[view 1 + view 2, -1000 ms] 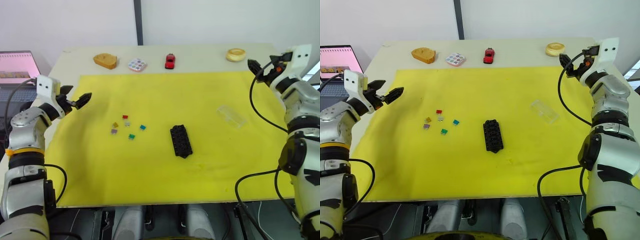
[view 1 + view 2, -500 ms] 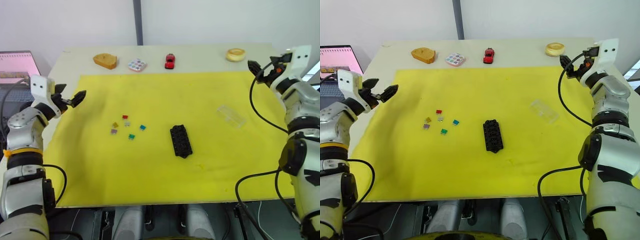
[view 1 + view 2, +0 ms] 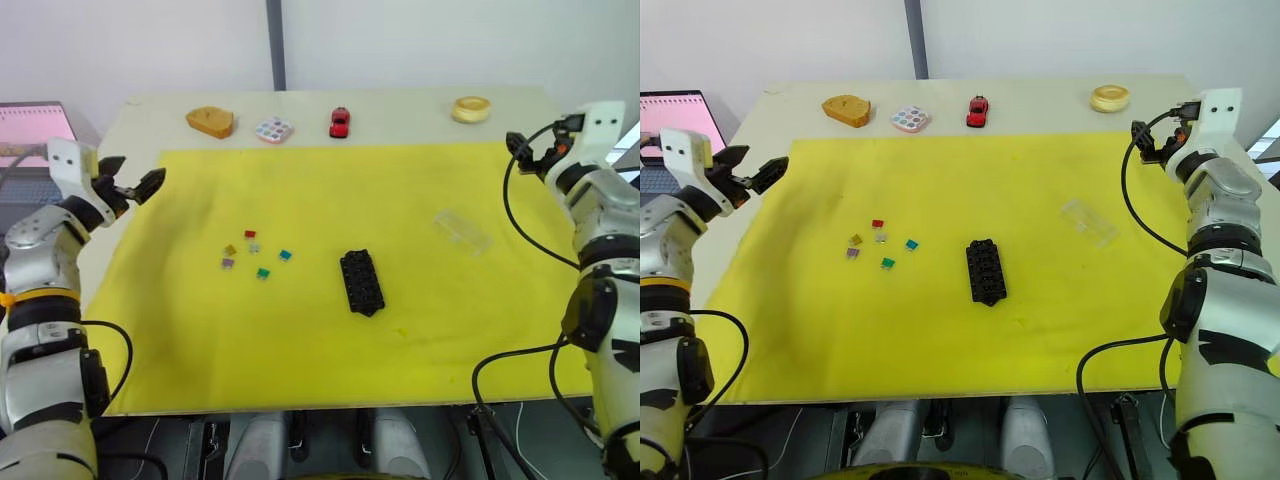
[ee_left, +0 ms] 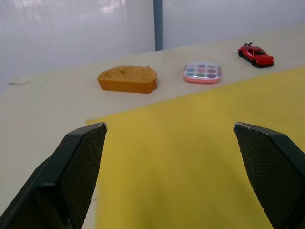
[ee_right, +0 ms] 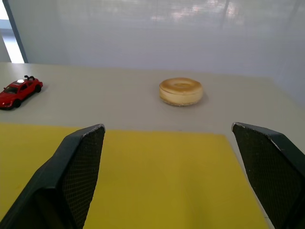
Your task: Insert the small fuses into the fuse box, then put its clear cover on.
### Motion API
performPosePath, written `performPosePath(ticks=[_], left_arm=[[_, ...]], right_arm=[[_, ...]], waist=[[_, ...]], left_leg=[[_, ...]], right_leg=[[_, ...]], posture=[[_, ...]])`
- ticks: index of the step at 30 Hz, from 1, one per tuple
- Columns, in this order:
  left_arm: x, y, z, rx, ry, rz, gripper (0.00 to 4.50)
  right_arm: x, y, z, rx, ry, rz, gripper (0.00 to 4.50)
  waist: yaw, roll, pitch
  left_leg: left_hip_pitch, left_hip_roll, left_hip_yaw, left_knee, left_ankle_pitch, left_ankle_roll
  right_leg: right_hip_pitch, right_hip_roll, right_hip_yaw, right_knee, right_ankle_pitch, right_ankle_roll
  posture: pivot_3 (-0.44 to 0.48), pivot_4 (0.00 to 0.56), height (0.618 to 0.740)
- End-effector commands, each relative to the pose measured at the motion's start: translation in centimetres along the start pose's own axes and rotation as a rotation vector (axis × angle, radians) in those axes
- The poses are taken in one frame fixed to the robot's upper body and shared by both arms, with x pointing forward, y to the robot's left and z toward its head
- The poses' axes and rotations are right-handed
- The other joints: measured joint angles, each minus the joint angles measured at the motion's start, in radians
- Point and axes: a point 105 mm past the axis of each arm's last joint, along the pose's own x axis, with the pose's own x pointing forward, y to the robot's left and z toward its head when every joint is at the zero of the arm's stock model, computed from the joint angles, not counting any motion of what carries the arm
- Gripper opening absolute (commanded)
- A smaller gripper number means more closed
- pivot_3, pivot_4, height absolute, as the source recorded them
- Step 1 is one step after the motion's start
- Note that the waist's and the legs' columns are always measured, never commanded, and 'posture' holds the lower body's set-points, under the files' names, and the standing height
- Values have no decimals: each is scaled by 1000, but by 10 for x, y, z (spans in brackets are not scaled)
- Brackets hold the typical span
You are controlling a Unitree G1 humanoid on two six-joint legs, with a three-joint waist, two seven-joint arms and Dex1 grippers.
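The black fuse box [image 3: 361,282] lies on the yellow mat [image 3: 330,190], a little right of centre. Left of it are several small fuses scattered loose, among them a red fuse [image 3: 250,234], a teal fuse [image 3: 285,255] and a green fuse [image 3: 263,272]. The clear cover [image 3: 463,231] rests on the mat to the right. My left gripper [image 3: 135,177] hovers open and empty at the mat's far left edge, well away from the fuses. Over the mat's far right corner my right gripper [image 3: 523,148] hangs open, holding nothing.
Along the table's back edge stand a slice of bread [image 3: 210,121], a round dotted tray [image 3: 274,130], a red toy car [image 3: 340,122] and a donut [image 3: 471,109]. A laptop [image 3: 35,125] sits off the table to the left.
My left gripper has drawn back to the left, from over the mat to its edge. The right gripper has shifted slightly to the right. Fuses, box and cover have not moved.
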Motion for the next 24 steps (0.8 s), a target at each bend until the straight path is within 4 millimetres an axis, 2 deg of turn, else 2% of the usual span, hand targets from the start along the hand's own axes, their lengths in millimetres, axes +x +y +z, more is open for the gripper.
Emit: performPosePath(ticks=[1, 5, 8, 11, 13, 16, 18, 21, 24], left_arm=[[-10, 2, 20, 6, -41, -29, 4469], [-37, -1, 30, 14, -16, -99, 4469], [-57, -6, 36, 6, 18, -133, 4469], [-74, -20, 30, -48, 83, -200, 4469], [-81, -30, 27, -84, 113, -248, 4469], [-90, -76, 3, -207, 236, -463, 4469], [-86, -98, -13, -237, 296, -551, 4469], [-76, -108, -25, -222, 322, -585, 4469], [-73, -115, -34, -220, 348, -625, 4469]], right_arm=[[-3, -10, 27, -23, -66, -9, 4500], [-13, -11, 54, -109, -156, 82, 4500], [-18, -1, 65, -132, -167, 202, 4500], [-25, 36, 66, -149, -139, 452, 4500], [-32, 54, 65, -148, -122, 548, 4500], [-61, 122, 53, -161, -39, 886, 4500], [-81, 162, 48, -181, -21, 1049, 4500], [-109, 209, 53, -173, -44, 1219, 4500], [-132, 235, 50, -234, -20, 1317, 4500]], waist=[[0, 0, 0], [-7, 0, 0], [-11, 1, 0], [-19, 0, 0], [-19, 0, 0], [-18, 1, 0], [-16, 1, 0], [-9, 1, 0], [10, -1, 0]], left_leg=[[0, 0, 0, 0, 0, 0], [0, 0, 0, 0, 0, 0], [-1, 1, 0, -1, 0, 0], [0, 1, -1, 0, -2, -2], [1, 1, -2, 0, -2, -2], [0, 1, -3, 0, -3, -2], [0, 1, -3, 0, -3, -3], [0, 1, -3, 1, -3, -4], [-1, 1, -3, 1, -3, -4]], right_leg=[[0, 0, 0, 0, 0, 0], [0, -1, 0, 0, 0, 0], [-2, -1, 1, 0, 0, 0], [-1, -1, 1, -1, 0, 0], [1, -2, 2, -1, 0, 0], [0, -3, 2, 0, 0, 0], [-1, -3, 2, 0, 0, 0], [-3, -3, 3, 3, 0, 0], [-8, -3, 3, 4, 0, 0]], posture=[[0, 150, 740], [0, 150, 740], [0, 150, 740], [0, 150, 740], [0, 150, 740], [0, 150, 740], [0, 150, 740], [0, 150, 740], [0, 150, 740]])
